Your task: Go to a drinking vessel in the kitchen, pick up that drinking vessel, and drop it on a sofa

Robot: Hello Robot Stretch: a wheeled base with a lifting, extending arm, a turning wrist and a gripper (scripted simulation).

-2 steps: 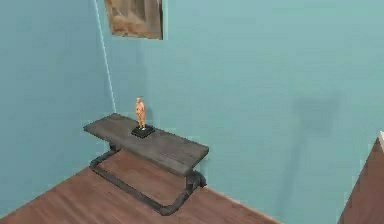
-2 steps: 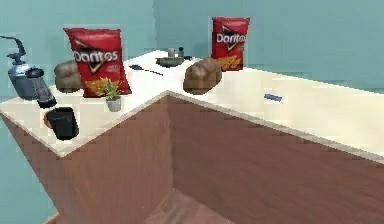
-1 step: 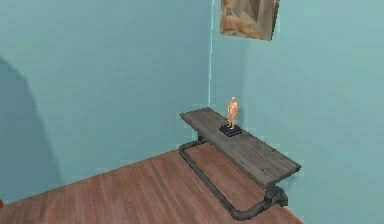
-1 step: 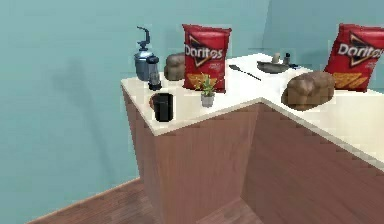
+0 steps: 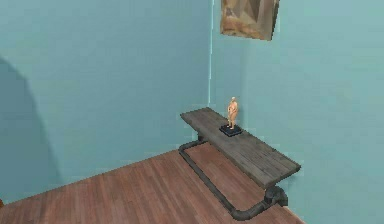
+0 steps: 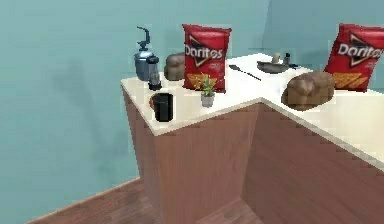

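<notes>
In the arm side view, the wood-panelled counter (image 6: 240, 105) with a pale L-shaped top lies nearest the camera, its corner running down toward 6 o'clock over the brown plank floor (image 6: 100, 208). The drinking vessel, a black cup (image 6: 163, 107), stands upright on the counter's near corner by the edge, at about 10 o'clock from the picture's middle. A small potted plant (image 6: 207, 92) stands just beside the cup at its 2 o'clock. A red crisp bag (image 6: 205, 58) stands upright behind the plant at 12 o'clock. A round brown loaf (image 6: 176, 67) rests against the bag's 9 o'clock side. A silver-grey bottle and a dark one (image 6: 148, 60) stand at 11 o'clock of the cup, near the teal wall. Out toward 3 o'clock lie a dark pan (image 6: 272, 67), a larger brown loaf (image 6: 308, 90) and a second crisp bag (image 6: 355, 57).

In the forward view, plank flooring (image 5: 140, 195) meets a teal corner. A low dark bench (image 5: 255, 155) runs along the wall at 4 o'clock. On the bench a small golden statuette (image 5: 233, 112) stands upright. A framed painting (image 5: 248, 18) hangs at 1 o'clock.
</notes>
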